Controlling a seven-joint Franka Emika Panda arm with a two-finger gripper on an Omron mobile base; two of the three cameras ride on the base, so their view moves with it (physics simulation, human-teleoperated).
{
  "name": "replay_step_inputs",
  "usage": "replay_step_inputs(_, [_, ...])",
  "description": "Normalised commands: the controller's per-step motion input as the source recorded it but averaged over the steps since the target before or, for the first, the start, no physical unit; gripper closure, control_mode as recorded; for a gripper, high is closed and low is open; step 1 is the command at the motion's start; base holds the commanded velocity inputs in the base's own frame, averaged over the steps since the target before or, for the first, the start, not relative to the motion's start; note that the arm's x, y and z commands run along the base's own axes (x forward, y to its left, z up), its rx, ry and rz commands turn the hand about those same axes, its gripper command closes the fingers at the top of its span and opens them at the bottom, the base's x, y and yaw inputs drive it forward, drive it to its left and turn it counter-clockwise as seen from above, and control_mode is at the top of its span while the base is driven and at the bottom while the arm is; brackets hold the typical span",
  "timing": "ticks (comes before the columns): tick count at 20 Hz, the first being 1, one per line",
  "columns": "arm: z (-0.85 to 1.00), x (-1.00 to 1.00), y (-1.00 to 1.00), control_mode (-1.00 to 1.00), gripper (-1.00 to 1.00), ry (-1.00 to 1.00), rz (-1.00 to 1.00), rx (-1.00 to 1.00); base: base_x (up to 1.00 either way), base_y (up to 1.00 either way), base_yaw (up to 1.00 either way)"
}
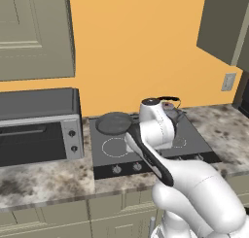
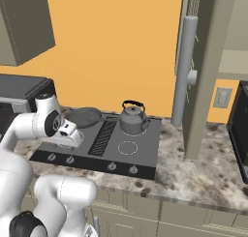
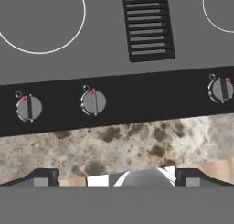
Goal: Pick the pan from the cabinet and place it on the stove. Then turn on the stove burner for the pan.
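The pan (image 1: 115, 123) is sitting on the stove (image 1: 194, 137), on the back left burner, and it is showing as a shallow round dish in dark grey with a flat, dull inside and a low rim. From the right base view the pan (image 2: 83, 116) is lying just left of the ribbed grill (image 2: 103, 137) that is running down the middle of the stove (image 2: 145, 149). Its handle is not clear in either base view.

A grey kettle (image 2: 133, 120) with a black loop handle is standing on the back right burner, well apart from the pan. The front burners are showing as thin white rings on the flat dark top. A grey toaster oven (image 1: 39, 127) is resting on the speckled table (image 1: 44, 181) just left of the stove. The cabinet (image 2: 201, 71) is hanging on the right with its door swung out and its long grey bar handle (image 2: 183, 71) facing the room.

The hand (image 3: 117, 179) is hovering over the front edge of the stove, looking down on the black knob strip. Its two dark fingertips (image 3: 43, 178) are standing wide apart, released, with nothing between them. Three knobs are lying in view below it: a left knob (image 3: 29, 108), a second knob (image 3: 93, 102) beside it, and a right knob (image 3: 221, 89) farther off.
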Motion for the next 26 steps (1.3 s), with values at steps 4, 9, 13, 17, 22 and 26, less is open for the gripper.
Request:
replay_step_inputs(4, [-0.29,0.03,0.0,-1.0,-1.0,0.0,-0.08,0.07,0.0,0.0,0.0])
replay_step_inputs(9, [-0.3,0.01,0.0,-1.0,-1.0,0.03,-0.06,0.06,0.0,0.0,0.0])
replay_step_inputs(13, [-0.31,0.11,0.0,-1.0,-1.0,0.03,-0.04,0.0,0.0,0.0,0.0])
replay_step_inputs(17, [-0.3,0.2,0.02,-1.0,-1.0,0.0,-0.03,0.0,0.0,0.0,0.0])
replay_step_inputs(22, [-0.21,0.2,0.08,-1.0,-1.0,0.0,-0.01,0.0,0.0,0.0,0.0])
replay_step_inputs(26, [-0.12,0.12,0.11,-1.0,-1.0,0.0,0.0,0.0,0.0,0.0,0.0])
